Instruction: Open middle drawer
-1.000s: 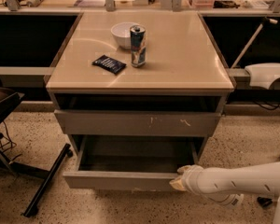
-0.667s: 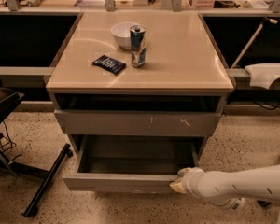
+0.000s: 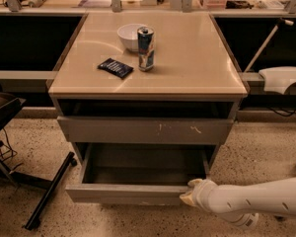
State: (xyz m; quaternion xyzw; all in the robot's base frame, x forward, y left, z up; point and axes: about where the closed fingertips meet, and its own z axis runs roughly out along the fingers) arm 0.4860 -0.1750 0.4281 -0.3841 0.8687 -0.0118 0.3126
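The middle drawer (image 3: pixel 130 193) is a plain grey handleless drawer. It stands pulled out of the cabinet, and its shallow grey box interior (image 3: pixel 143 174) shows with nothing in it. My gripper (image 3: pixel 191 193), on a white arm coming in from the lower right, is at the right end of the drawer's front, against its top edge. Above the drawer is a wider grey front with white scratch marks (image 3: pixel 148 130), which is shut.
On the beige cabinet top (image 3: pixel 197 63) stand a white bowl (image 3: pixel 129 35), a drink can (image 3: pixel 145 48) and a dark flat packet (image 3: pixel 115 67). A black chair base (image 3: pixel 44 191) stands on the floor at the left. A white object (image 3: pixel 283 78) juts in at the right.
My gripper and the drawer front have shifted slightly toward the camera, so the drawer is a little further out. Nothing on the cabinet top has moved.
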